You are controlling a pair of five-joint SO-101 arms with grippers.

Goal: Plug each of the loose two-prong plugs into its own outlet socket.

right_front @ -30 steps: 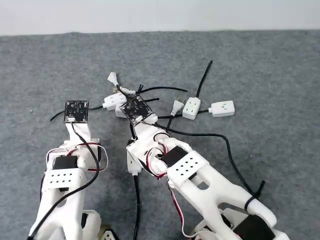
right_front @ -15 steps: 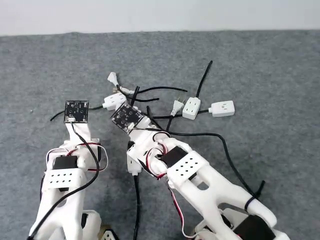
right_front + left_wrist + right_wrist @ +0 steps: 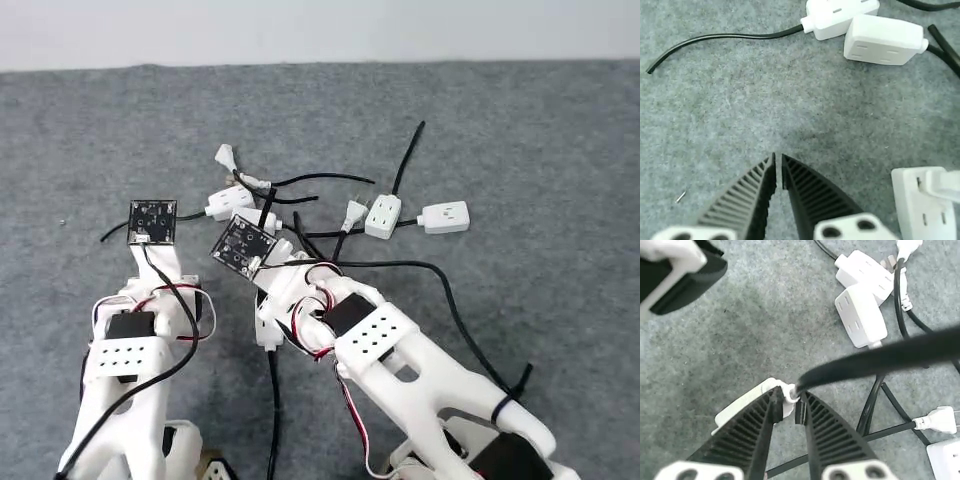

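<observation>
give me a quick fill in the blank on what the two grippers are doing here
The right gripper is shut on a white plug trailing a ____ cord.
The left gripper is ____ and holds nothing.
Everything lies on ____ carpet.
Missing: black; shut; grey.

Grey carpeted table (image 3: pixel 520 150) carries white outlet sockets (image 3: pixel 383 215), plugs (image 3: pixel 353 213) and black cords (image 3: pixel 410 157).
</observation>
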